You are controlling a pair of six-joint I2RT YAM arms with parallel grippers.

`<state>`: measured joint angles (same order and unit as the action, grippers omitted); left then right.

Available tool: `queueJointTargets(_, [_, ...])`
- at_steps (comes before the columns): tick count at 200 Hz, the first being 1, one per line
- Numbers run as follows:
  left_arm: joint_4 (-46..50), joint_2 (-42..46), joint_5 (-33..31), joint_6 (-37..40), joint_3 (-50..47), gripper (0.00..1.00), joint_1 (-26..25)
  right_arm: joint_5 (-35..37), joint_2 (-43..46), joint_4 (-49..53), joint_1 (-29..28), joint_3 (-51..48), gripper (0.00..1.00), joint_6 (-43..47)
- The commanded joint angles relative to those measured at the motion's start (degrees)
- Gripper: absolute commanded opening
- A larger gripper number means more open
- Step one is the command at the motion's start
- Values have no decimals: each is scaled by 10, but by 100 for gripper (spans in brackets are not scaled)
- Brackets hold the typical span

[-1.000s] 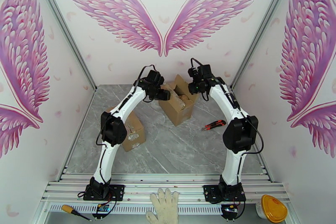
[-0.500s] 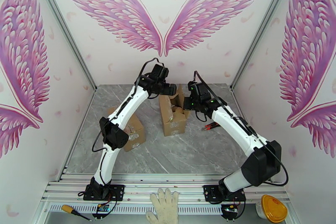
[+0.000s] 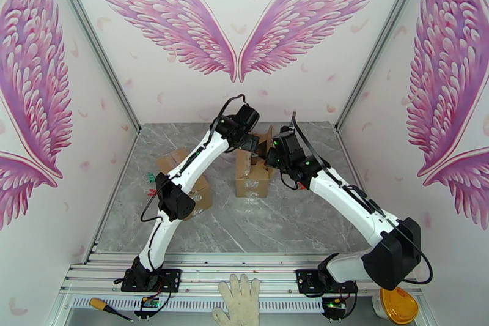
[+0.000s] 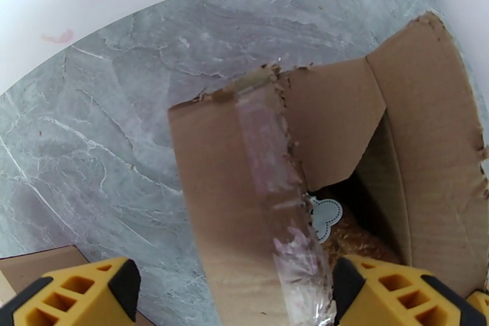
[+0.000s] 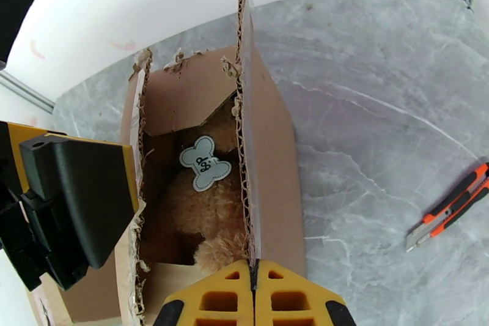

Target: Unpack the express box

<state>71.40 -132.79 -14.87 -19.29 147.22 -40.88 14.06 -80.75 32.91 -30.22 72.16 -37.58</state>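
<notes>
The express box [image 3: 252, 173] stands mid-table, brown cardboard with torn tape, its top flaps up. In the right wrist view a tan plush toy [image 5: 202, 211] with a bone-shaped tag [image 5: 205, 164] lies inside the box [image 5: 269, 156]. My right gripper [image 5: 253, 284] is shut on the lower end of the upright right flap [image 5: 246, 107]. My left gripper [image 4: 232, 287] is open, its yellow fingers [image 4: 73, 293] wide apart on either side of the taped flap [image 4: 244, 199]. From above, both grippers meet over the box's top, left [image 3: 252, 139] and right [image 3: 269, 153].
A second cardboard box [image 3: 191, 186] sits to the left under my left arm. An orange utility knife [image 5: 449, 206] lies on the grey marble table [image 3: 275, 223] right of the box. A glove [image 3: 239, 303], a screwdriver [image 3: 107, 309] and a yellow-lidded tub [image 3: 397, 304] rest by the near rail.
The right arm swung down and left onto the box and its jaws closed on the flap. The box turned from skewed to square. My left gripper shifted right over the box top.
</notes>
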Motion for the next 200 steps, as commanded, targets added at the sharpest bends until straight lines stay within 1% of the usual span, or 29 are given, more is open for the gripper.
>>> queueJointTargets(1, [13,-17,-11,9,-4,89,-13,20,10,-41,-10,-12,0,-34])
queueJointTargets(16, [16,-24,-14,13,-4,89,-19,21,13,-47,-11,-17,0,-40])
queueJointTargets(41, [31,-39,-41,21,-4,87,-22,26,17,-48,-12,-23,0,-44])
queueJointTargets(65, [40,-43,-67,32,-6,81,-20,39,25,-49,-11,-33,0,-45])
queueJointTargets(76, [40,-42,-67,35,-4,77,-16,42,28,-48,-11,-39,0,-44])
queueJointTargets(87, [41,-40,-59,37,-1,72,-11,47,30,-46,-10,-42,0,-43])
queueJointTargets(105, [47,-34,-50,43,10,59,-1,56,35,-43,-7,-50,0,-39])
queueJointTargets(120, [43,-22,-39,50,10,53,6,58,38,-42,-4,-57,0,-36])
queueJointTargets(140, [41,-4,-7,52,9,41,21,55,39,-41,3,-67,0,-30])
queueJointTargets(152, [37,9,15,51,3,31,29,51,38,-41,8,-72,0,-27])
queueJointTargets(160, [30,18,31,52,-7,26,35,47,37,-40,12,-76,0,-26])
queueJointTargets(178, [2,43,76,44,-50,11,54,31,35,-38,26,-84,0,-27])
queueJointTargets(186, [-14,56,95,37,-74,7,63,26,34,-35,31,-85,0,-26])
queueJointTargets(200, [-41,77,128,31,-113,3,76,16,33,-29,38,-85,0,-23])
